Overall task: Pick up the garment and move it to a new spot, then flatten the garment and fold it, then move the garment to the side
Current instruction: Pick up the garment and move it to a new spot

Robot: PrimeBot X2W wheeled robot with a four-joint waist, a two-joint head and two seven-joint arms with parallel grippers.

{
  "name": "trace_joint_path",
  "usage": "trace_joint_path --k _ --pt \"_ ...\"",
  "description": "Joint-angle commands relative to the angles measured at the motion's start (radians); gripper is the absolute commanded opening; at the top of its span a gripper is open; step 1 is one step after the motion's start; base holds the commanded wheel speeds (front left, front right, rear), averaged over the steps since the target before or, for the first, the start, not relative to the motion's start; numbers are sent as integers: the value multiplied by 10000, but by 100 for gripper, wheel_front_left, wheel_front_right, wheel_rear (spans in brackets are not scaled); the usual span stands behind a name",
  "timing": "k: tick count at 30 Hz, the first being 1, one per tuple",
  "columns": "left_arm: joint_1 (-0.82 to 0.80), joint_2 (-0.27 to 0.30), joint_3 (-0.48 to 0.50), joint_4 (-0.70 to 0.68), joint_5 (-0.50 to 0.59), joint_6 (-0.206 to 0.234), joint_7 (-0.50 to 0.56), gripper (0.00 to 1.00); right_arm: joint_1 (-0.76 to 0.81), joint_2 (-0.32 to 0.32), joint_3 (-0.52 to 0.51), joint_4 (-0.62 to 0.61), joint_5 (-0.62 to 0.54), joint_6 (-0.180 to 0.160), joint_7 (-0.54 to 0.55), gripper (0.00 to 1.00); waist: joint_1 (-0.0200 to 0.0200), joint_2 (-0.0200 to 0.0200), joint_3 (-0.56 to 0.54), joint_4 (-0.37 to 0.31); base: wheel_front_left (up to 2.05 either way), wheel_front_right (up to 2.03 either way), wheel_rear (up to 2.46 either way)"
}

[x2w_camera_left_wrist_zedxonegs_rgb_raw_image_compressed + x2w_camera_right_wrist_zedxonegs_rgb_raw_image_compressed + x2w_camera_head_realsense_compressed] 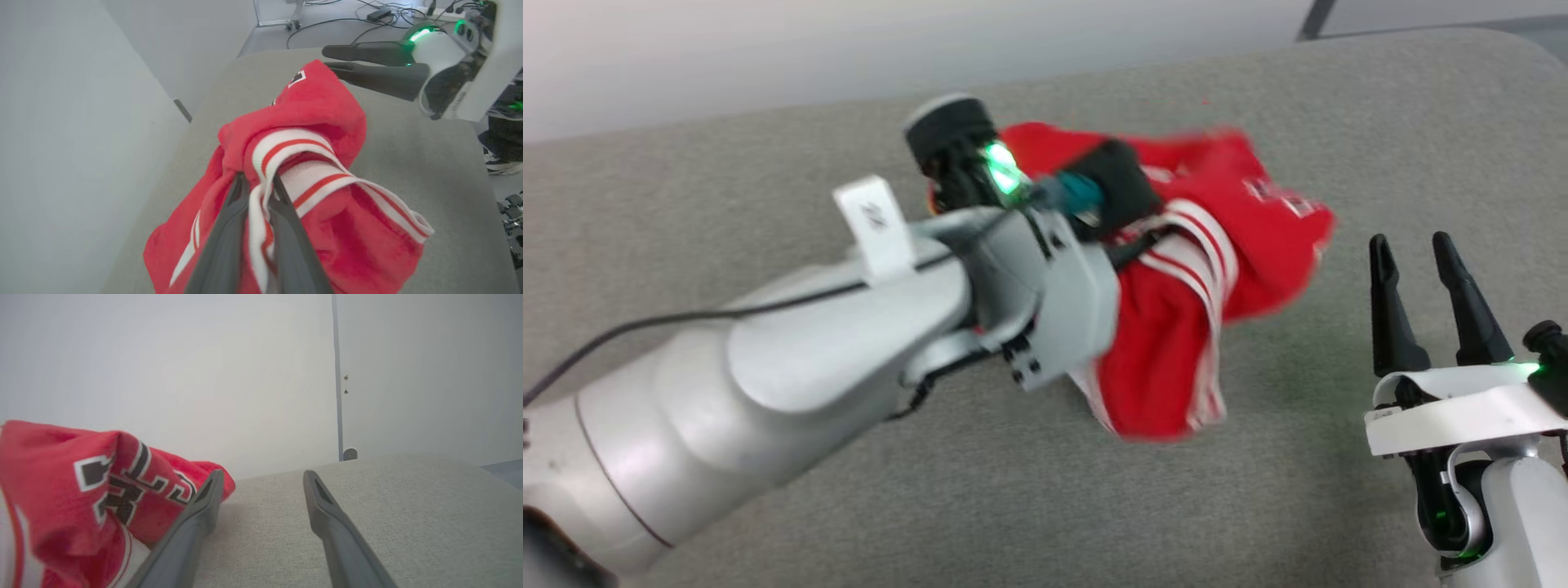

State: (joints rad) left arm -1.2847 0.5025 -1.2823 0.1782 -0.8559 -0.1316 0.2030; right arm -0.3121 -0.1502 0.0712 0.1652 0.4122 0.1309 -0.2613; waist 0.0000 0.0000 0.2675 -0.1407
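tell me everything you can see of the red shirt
The garment is a bright red, soft fleecy-looking shirt with white parts, red-and-white striped ribbed trim and black, white-outlined lettering. It is crumpled into a bunch, not flattened. The left gripper is shut on its striped trim, with folds drooping over the grey fabric surface; whether it rests there is unclear. The open right gripper is beside it, not touching.

Head looks down; wrist views close; all share garment [1160, 367].
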Motion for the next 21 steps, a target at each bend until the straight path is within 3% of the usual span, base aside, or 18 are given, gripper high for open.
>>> trace_joint_path --k 1,6,21 --pt "223 -22 32 -350 200 19 397 0 84 61 -127 -86 46 -3 -50 100 0 0 296 -422 0 0 0" --pt "666 -47 28 -685 260 19 1640 0 -17 195 -229 -225 75 -3 -50 100 0 0 595 -740 0 0 0" --pt "1677 34 14 271 -46 19 3643 0 -462 662 -123 -326 208 -3 -51 100 0 0 1571 -1401 0 0 0"
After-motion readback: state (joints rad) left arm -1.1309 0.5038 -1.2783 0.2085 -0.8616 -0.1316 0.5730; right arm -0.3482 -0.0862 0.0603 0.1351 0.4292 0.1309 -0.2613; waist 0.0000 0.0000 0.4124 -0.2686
